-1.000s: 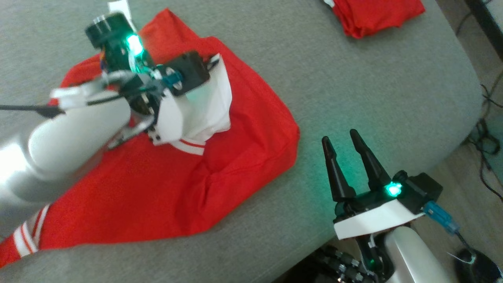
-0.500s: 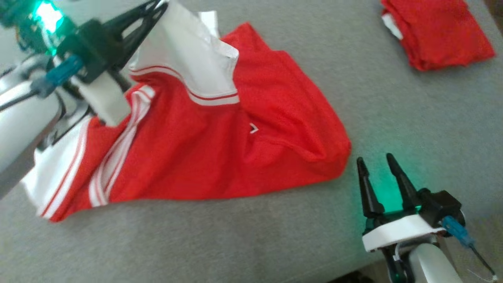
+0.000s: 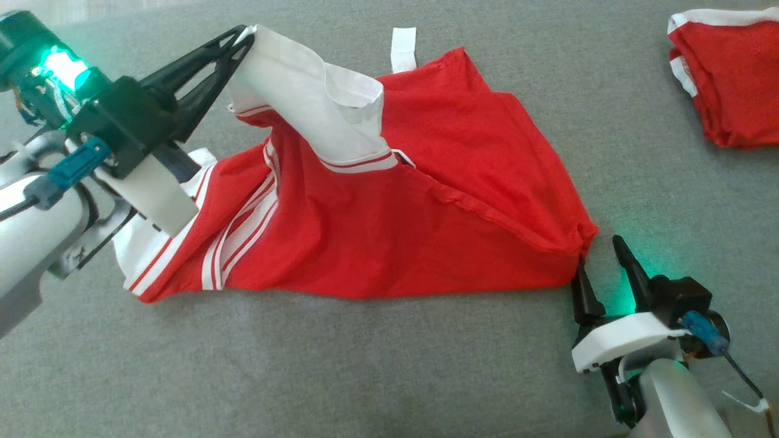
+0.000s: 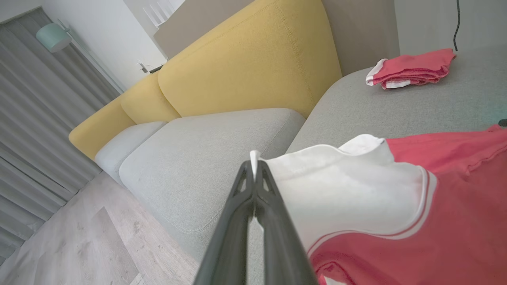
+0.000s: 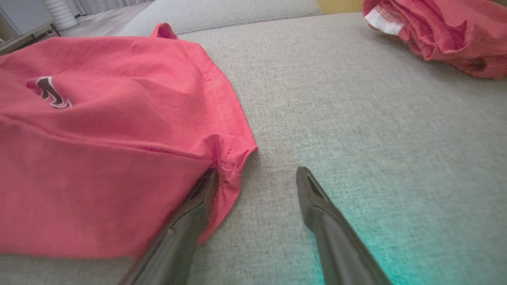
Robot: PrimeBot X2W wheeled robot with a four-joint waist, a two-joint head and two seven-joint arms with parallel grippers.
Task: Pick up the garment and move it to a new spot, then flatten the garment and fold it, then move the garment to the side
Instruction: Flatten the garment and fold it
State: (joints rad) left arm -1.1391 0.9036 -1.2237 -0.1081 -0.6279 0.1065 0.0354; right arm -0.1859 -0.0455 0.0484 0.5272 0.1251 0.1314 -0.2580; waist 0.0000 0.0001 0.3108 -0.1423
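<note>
Garment (image 3: 395,231): a red shirt with white striped trim, lying wrinkled across the middle of a grey sofa cushion (image 3: 365,377). A folded red pile (image 3: 730,91) sits well apart at 2 o'clock. At 10 o'clock the left tool (image 3: 245,31) is pinched tight on the white sleeve (image 3: 304,91), holding it up off the cushion. At 4 o'clock the right tool (image 3: 597,252) stands wide, one finger touching the hem corner (image 5: 233,158). The cloth looks light, soft and limp, so it will likely sag and drag; corners and sleeve edges seem the best holds. Half a second earlier the hem corner lay apart from the right tool; the camera has shifted too.
</note>
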